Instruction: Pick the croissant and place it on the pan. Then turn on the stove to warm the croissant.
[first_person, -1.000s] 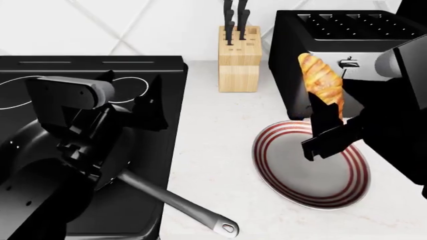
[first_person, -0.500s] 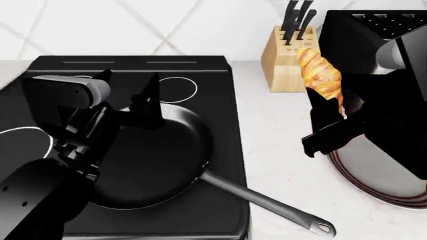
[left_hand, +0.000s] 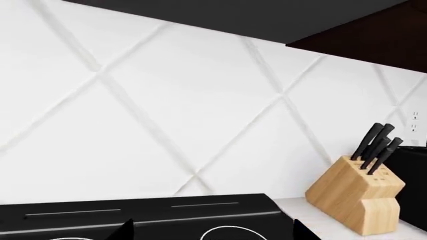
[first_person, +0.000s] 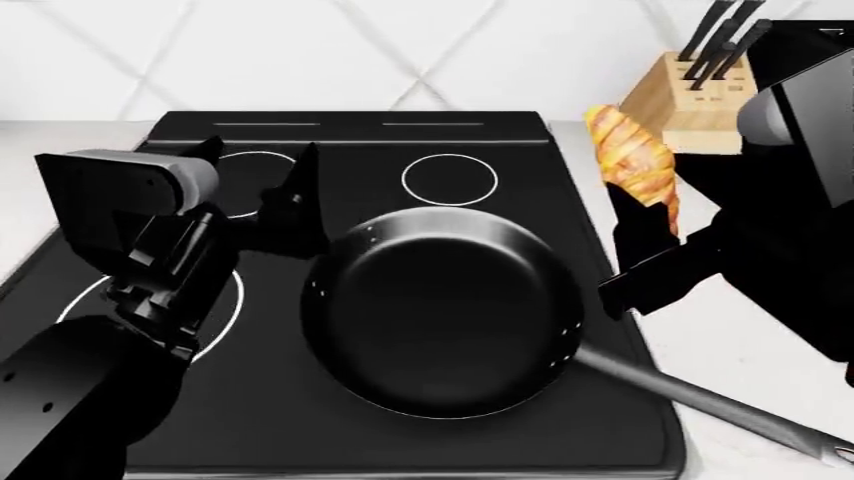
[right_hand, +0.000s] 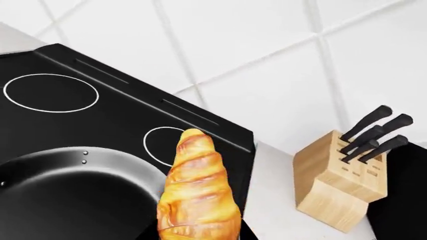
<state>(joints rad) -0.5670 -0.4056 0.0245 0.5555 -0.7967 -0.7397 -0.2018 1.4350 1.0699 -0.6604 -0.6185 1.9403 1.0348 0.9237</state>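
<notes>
My right gripper (first_person: 654, 235) is shut on the croissant (first_person: 631, 160), a golden-brown ridged pastry held upright above the stove's right edge, just right of the pan. The croissant also fills the right wrist view (right_hand: 198, 195). The round black pan (first_person: 441, 310) sits on the black glass cooktop (first_person: 267, 420), its grey handle (first_person: 694, 400) pointing to the front right; it also shows in the right wrist view (right_hand: 67, 190). My left gripper (first_person: 254, 180) is open and empty above the cooktop's left side, left of the pan. The stove's knobs are out of view.
A wooden knife block (first_person: 691, 100) stands on the white counter behind the croissant; it also shows in the left wrist view (left_hand: 353, 195) and the right wrist view (right_hand: 340, 185). White ring burners (first_person: 450, 180) mark the cooktop. A tiled white wall lies behind.
The view has swung left: pan and stove now sit centred, while the plate has left the frame and only a corner of the toaster still shows. The croissant stays gripped in my right gripper; the left arm keeps its pose.
</notes>
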